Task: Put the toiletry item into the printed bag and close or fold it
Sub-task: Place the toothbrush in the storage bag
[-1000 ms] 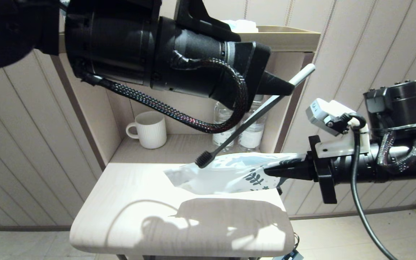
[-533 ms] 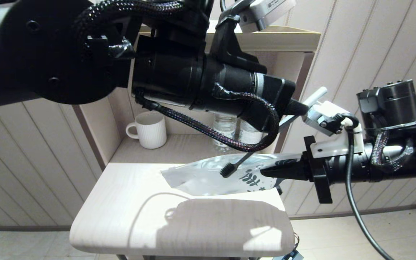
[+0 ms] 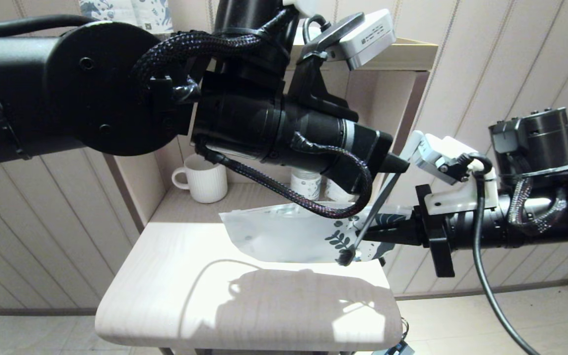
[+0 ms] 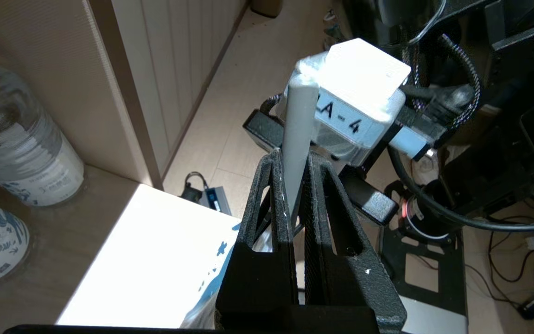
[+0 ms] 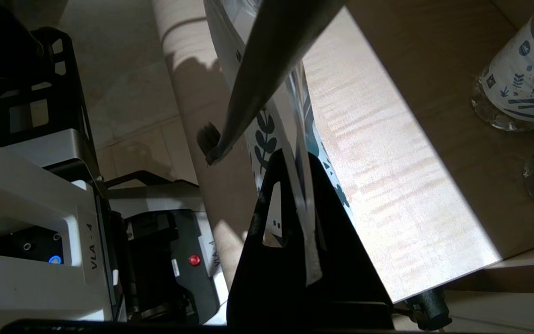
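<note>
A grey-handled toothbrush [image 3: 376, 212] with a dark bristle head hangs steeply from my left gripper [image 3: 398, 165], which is shut on its handle [image 4: 298, 134]. The bristle head [image 3: 345, 256] sits in front of the printed end of the bag, close to my right gripper [image 3: 369, 234]. The printed bag [image 3: 284, 236], a white pouch with a dark leaf print, is held level just above the table. My right gripper [image 5: 295, 160] is shut on the bag's printed edge [image 5: 263, 139]. In the right wrist view the brush head [image 5: 209, 139] is beside the bag, outside it.
The pale wooden table [image 3: 175, 281] lies under the bag. Behind it a shelf niche holds a white mug [image 3: 205, 178] and two blue-printed bottles [image 3: 306, 183] [image 4: 16, 148] [image 5: 522, 79]. My left arm fills the upper left of the head view.
My left arm has swung the toothbrush to the right and tilted it steeper. Its bristle head went from the bag's left end to the printed end by the right gripper.
</note>
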Robot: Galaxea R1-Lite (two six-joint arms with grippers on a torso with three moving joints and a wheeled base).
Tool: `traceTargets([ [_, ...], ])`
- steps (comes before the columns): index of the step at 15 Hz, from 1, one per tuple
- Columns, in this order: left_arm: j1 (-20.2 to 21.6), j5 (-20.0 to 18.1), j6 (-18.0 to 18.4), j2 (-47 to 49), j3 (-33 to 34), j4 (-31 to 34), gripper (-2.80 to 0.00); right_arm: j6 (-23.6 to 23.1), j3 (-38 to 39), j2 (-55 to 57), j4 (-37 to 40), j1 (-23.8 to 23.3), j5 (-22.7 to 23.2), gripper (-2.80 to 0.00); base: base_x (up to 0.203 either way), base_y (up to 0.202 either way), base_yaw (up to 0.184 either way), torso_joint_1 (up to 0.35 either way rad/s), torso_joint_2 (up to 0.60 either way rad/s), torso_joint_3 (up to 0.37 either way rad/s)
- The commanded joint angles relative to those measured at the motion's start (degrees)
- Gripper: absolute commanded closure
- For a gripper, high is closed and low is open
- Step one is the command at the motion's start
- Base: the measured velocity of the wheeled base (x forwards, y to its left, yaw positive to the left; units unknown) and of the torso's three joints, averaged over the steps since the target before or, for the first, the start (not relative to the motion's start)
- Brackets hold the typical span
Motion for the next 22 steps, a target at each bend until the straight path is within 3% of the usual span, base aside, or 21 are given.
traceTargets([
  [1,0.2,-0.2,0.1,-0.6,-1.4,0.3,0.00,-0.2,-0.1,0.2,0.1,0.0,0.2,0.00,0.000,0.000,0.000,0.000,0.00,0.000],
  [6,2.0,-0.2,1.4,-4.6,-1.5,2.2,0.00,-0.2,0.0,0.4,-0.1,0.0,0.2,0.00,0.000,0.000,0.000,0.000,0.00,0.000],
  [10,4.0,-0.1,7.3,-6.7,-1.8,4.6,0.00,-0.2,0.1,0.4,-0.2,0.0,0.2,0.00,0.000,0.000,0.000,0.000,0.00,0.000],
  [22,3.9,-0.4,7.6,-7.3,-1.3,3.5,0.00,-0.2,0.2,0.0,-0.1,0.6,0.2,0.00,0.000,0.000,0.000,0.000,0.00,0.000],
])
